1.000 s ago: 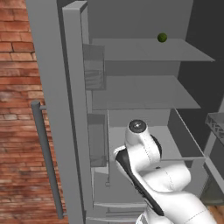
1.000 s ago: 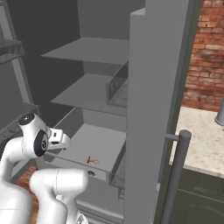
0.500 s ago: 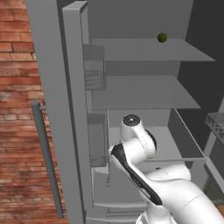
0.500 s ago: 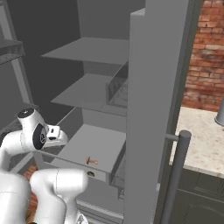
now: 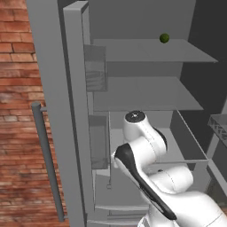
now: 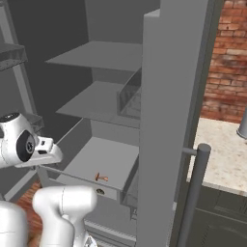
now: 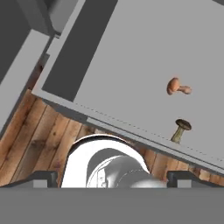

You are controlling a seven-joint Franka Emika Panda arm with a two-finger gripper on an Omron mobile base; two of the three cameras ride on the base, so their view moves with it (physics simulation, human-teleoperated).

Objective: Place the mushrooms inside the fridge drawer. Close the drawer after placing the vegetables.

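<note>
The two tiny mushrooms, one with a reddish-brown cap [image 7: 173,85] and one with a dark olive-brown cap [image 7: 181,127], both on short pale stems, lie on the floor of the wide, shallow, pale grey fridge drawer [image 7: 131,48]. They sit near the drawer's front wall, the olive one closer to that wall and the red one just behind it. In the right base view they are a small speck [image 6: 100,177] at the same front edge. The drawer stands pulled out, its front wall [image 6: 87,182] facing the robot.

The claw [image 7: 111,177] hangs above the wooden floor on the near side of that front wall, its two dark tips spread wide with nothing between them. So placing looks done, and the coming move should be the push. The drawer's front lies ahead of the claw, with its long axis running across the claw's line of travel, so the push goes straight into the fridge.
</note>
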